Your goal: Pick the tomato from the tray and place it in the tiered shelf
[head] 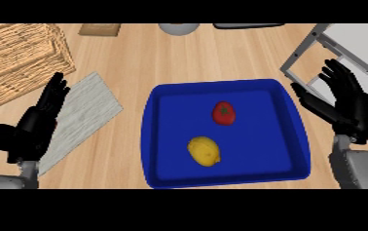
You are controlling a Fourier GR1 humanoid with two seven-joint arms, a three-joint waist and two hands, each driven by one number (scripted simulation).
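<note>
Nothing done yet. Tomato (223, 112) untouched inside the blue tray (159, 142), beyond the lemon (204, 151). Right hand (343, 102) just right of the tray, fingers straight and spread, holding nothing. Left hand (42, 118) well left of the tray, likewise open. Tiered shelf (314, 47) beyond the tray's right corner; picking and placing both remain.

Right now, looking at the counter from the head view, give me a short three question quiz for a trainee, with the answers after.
1. True or false: the tomato lies in the blue tray.
2. What is the yellow fruit in the tray? A banana, B lemon, C pear.
3. Fill in: the right hand is ___, holding nothing.

Key: 1 true. 2 B. 3 open; the left hand at the left edge is open too, over a grey cloth.
</note>
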